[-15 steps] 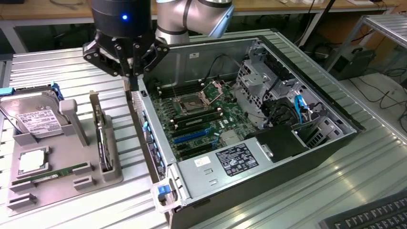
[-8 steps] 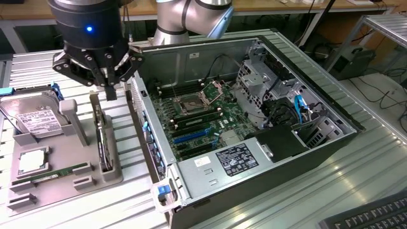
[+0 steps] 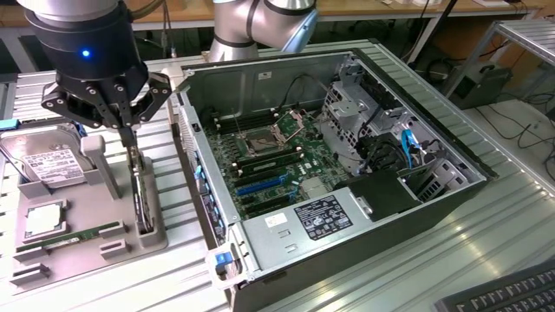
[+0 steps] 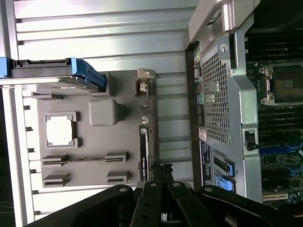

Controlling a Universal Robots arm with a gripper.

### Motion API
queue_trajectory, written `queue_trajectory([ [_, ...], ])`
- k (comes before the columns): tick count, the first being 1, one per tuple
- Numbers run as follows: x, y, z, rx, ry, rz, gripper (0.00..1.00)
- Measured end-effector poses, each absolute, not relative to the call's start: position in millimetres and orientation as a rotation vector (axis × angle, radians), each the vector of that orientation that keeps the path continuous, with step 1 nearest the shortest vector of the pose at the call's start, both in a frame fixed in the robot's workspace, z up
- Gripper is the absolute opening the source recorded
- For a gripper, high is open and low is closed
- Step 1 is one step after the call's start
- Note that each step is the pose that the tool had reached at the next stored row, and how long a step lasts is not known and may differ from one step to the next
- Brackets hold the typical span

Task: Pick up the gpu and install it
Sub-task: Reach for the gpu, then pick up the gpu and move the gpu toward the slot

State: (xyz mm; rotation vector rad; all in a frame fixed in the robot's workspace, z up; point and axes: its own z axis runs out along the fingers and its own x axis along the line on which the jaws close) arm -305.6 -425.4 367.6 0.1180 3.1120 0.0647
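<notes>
The gpu stands on edge in a slot of the grey holder tray, seen edge-on in the wrist view as a thin dark card. My gripper hangs above the card, nearer its near end. Its fingers are drawn together just above the card's top edge, and the gpu still sits in the slot. In the wrist view the gripper shows by the same end of the card. To the exterior view's right lies the open computer case with its motherboard and a blue expansion slot.
The tray also carries a silver hard drive, a square chip and a long green memory stick. The case's perforated rear wall stands close beside the tray. A keyboard lies at the near corner.
</notes>
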Motion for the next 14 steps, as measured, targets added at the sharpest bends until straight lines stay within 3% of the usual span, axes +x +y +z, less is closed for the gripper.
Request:
queue_trajectory([
  [14, -305.7, -424.8, 367.5, 0.118, 3.112, 0.065, 0.11],
])
